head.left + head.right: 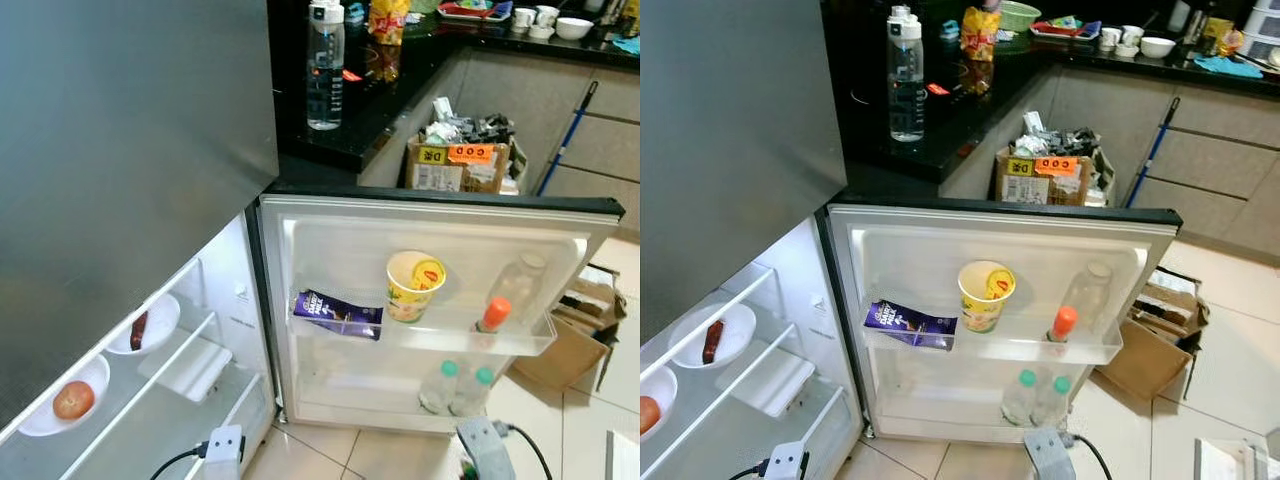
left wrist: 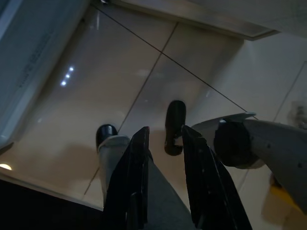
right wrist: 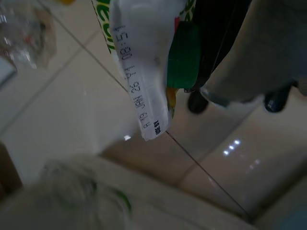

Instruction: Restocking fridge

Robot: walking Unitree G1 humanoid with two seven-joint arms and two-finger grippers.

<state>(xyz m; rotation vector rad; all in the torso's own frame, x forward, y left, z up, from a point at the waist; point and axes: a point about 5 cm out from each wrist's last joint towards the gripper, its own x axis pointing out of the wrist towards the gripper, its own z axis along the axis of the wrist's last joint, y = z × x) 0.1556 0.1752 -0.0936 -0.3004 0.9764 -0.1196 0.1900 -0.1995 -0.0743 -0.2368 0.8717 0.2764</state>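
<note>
Right end effector (image 3: 201, 72) grips a date-stamped packet (image 3: 139, 62) above floor tiles.

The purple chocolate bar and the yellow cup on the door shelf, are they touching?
Apart. The left eye view shows clear shelf between the purple chocolate bar and the yellow cup.

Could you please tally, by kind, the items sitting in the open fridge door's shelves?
Clear plastic bottles: 4, one uncapped, one orange-capped, two green-capped
Yellow paper cup: 1
Purple chocolate packet: 1
Total: 6
</note>
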